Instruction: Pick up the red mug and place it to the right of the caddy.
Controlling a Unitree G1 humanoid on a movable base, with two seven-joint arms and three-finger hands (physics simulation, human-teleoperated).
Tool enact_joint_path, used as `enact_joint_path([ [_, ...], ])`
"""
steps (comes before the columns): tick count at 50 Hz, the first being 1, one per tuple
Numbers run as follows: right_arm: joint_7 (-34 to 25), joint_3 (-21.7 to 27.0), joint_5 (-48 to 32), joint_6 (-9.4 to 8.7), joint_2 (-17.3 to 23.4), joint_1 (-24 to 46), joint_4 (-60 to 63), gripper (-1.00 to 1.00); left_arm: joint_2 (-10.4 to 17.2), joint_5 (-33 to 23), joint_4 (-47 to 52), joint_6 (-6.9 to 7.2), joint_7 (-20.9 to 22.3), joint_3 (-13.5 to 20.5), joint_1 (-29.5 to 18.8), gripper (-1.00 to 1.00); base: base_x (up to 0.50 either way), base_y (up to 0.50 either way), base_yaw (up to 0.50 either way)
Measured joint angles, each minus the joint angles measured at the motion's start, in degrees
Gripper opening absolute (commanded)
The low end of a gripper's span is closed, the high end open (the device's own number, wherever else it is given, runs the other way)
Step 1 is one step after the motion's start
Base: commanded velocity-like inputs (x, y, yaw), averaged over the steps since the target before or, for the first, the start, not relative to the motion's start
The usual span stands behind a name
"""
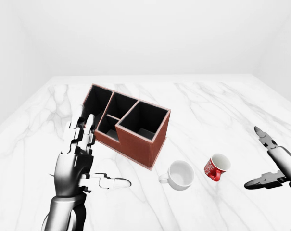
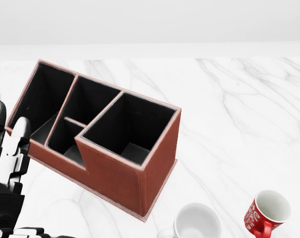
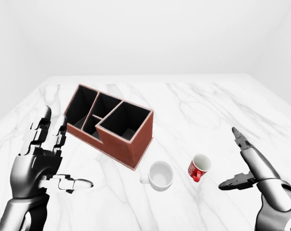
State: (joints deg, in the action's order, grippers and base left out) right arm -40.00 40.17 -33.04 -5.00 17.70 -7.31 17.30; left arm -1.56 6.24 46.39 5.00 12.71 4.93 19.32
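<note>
On the white marble tabletop (image 1: 222, 103) the red mug (image 1: 216, 167) stands upright on its base, mouth facing up in the left-eye view, its handle on the near side. It sits to the lower right of the caddy (image 1: 128, 123), with a white mug (image 1: 179, 174) standing between the two, just beside the caddy's near corner and a little apart from the red one.

Nothing of the task looks done yet. The red mug is untouched and no hand is on it. The right hand (image 3: 248, 166) hovers to the right of the mug, well clear of it, its fingers (image 3: 241, 138) spread wide and holding nothing. The left hand (image 1: 80, 161) is raised at the left of the view, beside the caddy's left end, fingers likewise splayed and empty, thumb pointing toward the middle of the tabletop.

What remains, as I judge it, is the whole job: bring the right hand across to the mug, close round its body or handle, lift it, and set it down upright on the bare marble to the right of the caddy. The white mug stands close enough to be knocked on the way in.
</note>
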Motion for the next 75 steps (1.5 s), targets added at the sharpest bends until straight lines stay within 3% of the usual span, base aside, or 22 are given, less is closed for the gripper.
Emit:
enact_joint_path([
  [25,0.0,-5.03,-6.04,0.0,7.33,5.5,-12.35,1.0,-0.17,0.31,0.59,0.0,0.39,0.56,0.12,1.0,0.0,0.0,0.0],
  [49,0.0,-11.65,-12.13,0.0,11.93,11.98,-19.86,1.0,-0.29,0.4,0.67,0.0,0.56,0.83,-0.04,1.0,0.0,0.0,0.0],
  [75,0.0,-15.21,-18.06,0.0,12.05,14.26,-20.38,1.0,-0.18,0.47,0.29,0.0,0.44,0.87,-0.33,1.0,0.0,0.0,0.0],
])
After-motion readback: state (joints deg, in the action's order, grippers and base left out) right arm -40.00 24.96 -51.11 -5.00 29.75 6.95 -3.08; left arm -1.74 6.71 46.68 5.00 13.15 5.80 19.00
